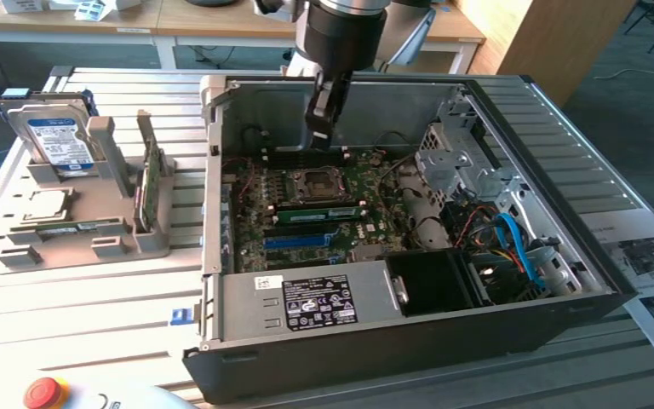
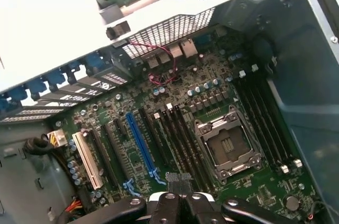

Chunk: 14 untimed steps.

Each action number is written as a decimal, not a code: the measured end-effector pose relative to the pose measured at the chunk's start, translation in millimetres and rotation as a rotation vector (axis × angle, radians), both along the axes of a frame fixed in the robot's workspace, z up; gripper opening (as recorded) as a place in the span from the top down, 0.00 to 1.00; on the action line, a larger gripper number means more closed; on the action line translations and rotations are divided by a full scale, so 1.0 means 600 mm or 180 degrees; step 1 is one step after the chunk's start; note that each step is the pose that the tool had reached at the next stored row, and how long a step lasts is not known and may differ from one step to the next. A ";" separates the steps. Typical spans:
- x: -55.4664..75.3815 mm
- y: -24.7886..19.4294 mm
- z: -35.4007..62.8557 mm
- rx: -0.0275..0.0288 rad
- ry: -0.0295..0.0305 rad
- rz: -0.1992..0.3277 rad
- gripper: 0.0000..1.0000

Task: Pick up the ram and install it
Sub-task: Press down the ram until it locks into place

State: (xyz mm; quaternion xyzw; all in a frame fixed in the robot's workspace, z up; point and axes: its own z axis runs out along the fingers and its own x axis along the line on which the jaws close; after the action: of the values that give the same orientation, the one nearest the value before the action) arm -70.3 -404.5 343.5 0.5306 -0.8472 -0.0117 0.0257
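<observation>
A long thin green ram stick with dark chips sits in a slot on the motherboard, just in front of the empty CPU socket. My gripper hangs above the back of the open PC case, well above the board and apart from the stick. In the wrist view the fingertips are pressed together with nothing visible between them, over the row of dark memory slots. Another narrow green stick lies flat on the grey fixture at the exterior view's left.
The grey fixture also carries a hard drive, a CPU chip and a wider green card standing upright. Inside the case are a long blue slot, a drive cage, cables and the power supply. A red button sits at the front.
</observation>
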 end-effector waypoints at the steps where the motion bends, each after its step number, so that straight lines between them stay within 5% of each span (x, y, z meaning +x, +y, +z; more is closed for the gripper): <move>1: 0.000 0.0000 0.000 0.0000 0.0000 -0.0042 0.90; 14: 0.000 0.0000 0.000 0.0000 0.0000 -0.0554 0.90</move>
State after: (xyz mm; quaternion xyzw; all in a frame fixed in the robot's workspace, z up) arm -70.3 -404.5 343.5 0.4550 -0.8901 -0.0139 0.0246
